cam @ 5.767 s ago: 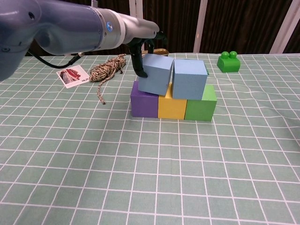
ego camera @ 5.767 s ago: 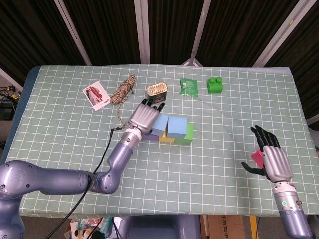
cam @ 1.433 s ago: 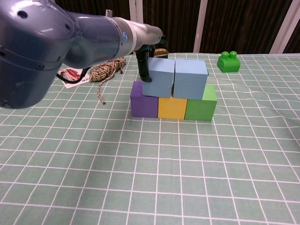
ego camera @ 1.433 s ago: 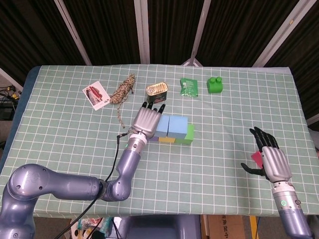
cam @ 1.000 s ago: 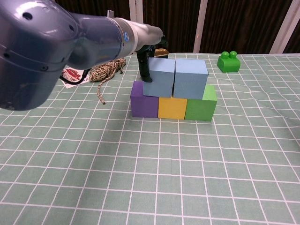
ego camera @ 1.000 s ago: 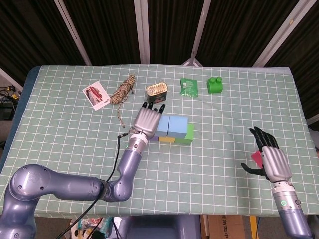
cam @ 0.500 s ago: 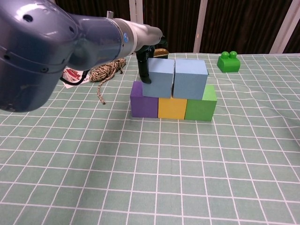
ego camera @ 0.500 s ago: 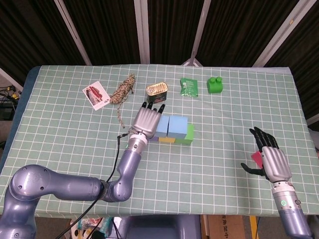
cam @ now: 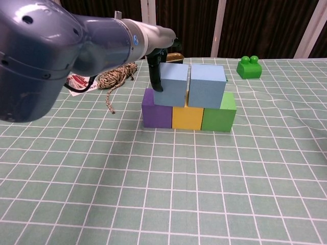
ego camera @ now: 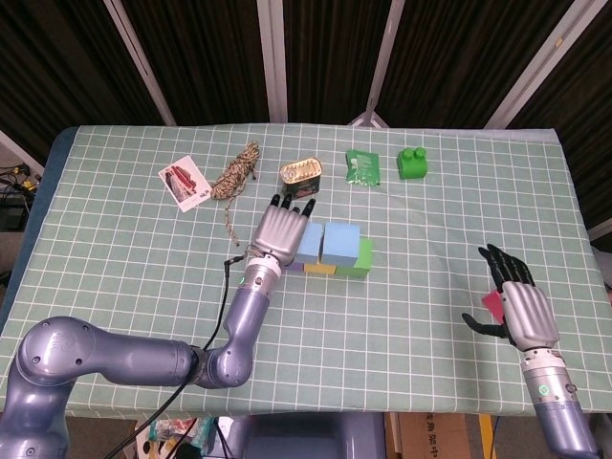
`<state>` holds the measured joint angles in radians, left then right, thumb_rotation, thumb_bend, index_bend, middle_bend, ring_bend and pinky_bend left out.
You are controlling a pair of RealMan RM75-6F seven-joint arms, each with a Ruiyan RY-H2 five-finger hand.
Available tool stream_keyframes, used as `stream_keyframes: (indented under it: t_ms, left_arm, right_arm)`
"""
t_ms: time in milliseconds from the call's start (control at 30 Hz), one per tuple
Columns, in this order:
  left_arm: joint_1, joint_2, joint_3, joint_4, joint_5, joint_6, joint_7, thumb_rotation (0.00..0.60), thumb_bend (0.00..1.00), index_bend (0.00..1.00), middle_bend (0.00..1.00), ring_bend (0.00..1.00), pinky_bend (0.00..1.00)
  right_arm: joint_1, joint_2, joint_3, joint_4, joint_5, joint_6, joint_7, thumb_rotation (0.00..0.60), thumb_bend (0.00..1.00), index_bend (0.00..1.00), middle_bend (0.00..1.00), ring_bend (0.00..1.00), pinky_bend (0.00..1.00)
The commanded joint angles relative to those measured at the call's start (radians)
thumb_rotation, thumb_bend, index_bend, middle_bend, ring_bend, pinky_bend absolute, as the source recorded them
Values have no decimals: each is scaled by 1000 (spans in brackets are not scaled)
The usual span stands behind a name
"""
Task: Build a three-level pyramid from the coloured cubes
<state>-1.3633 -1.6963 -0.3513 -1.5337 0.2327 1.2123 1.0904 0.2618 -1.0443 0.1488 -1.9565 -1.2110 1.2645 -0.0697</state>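
A purple cube point(cam: 157, 115), a yellow cube point(cam: 187, 117) and a green cube point(cam: 218, 118) form a row on the table. Two light blue cubes lie on top of them: the left one point(cam: 170, 85) and the right one point(cam: 207, 85), with a thin gap between them. My left hand point(ego camera: 280, 229) is held against the left blue cube, and its dark fingers point(cam: 155, 76) press on the cube's left side. My right hand point(ego camera: 517, 306) is at the right edge with fingers spread. It hovers over a pink cube point(ego camera: 493, 304), which it mostly hides.
At the back lie a picture card point(ego camera: 185, 183), a bundle of twine point(ego camera: 236, 175), an open tin point(ego camera: 300, 172), a green packet point(ego camera: 362, 166) and a green studded brick point(ego camera: 413, 163). The table's right edge runs close to my right hand.
The left blue cube, tilted 5.8 s ago, now sits flat on the bottom row and has shifted slightly left against my left hand. The right hand has not moved.
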Motion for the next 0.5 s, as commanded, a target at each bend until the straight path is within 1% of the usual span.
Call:
stream_keyframes:
  t_ms: [33,200,300,367,500]
  left_arm:
    - [2,0,0,-1,0,2,1,600,218,0,275,75,119]
    - [5,0,-2,-3,-4,5,5,600,208,0,215,58,104]
    - [7,0,-2,-5,0,6,4,600,171,0,165,41,88]
    - [9,1,-3,-8,2,6,2,600,135,0,113,24,70]
    - [14,8,-4,-21,17,5,-6,600,65,0,51,13,54]
  right_arm:
    - [0,0,0,0,-1,0,0,600,226,0,0,0,0]
    - [0,0,-1,0,-1,0,0,600,226,0,0,0,0]
    - [0,0,-1,1,-1,-1,-1,600,226,0,0,0,0]
    - [0,-1,-2,1,0,-2,-1,600,226,0,0,0,0]
    - [1,-1,-2,3,0,-4,0,600,226,0,0,0,0]
